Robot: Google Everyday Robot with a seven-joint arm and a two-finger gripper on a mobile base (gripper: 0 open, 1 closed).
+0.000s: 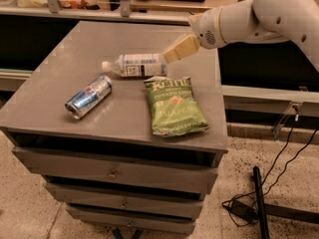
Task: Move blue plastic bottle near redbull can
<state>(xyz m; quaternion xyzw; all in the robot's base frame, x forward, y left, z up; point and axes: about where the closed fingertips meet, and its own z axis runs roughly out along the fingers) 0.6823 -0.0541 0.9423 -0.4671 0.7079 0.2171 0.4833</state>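
Bottle and can both lie on their sides on the grey tabletop, apart from each other. The blue plastic bottle lies near the middle, roughly crosswise, with its white cap pointing left and its base to the right. Its label faces up. The redbull can lies in front of it and to the left, set on a diagonal, one round end turned toward the front-left edge. A clear strip of tabletop separates the can from the bottle's cap. A green bag of jalapeño potato chips lies flat to the right of the can, its top edge just beside the bottle's lower side. My white arm reaches in from the upper right. My jaws, cream-coloured, sit at the bottle's base end, angled down toward it. Whether they touch the bottle I cannot tell, but they are open. Below the tabletop, the cabinet shows stacked drawers. A black cable trails over the speckled floor on the right.
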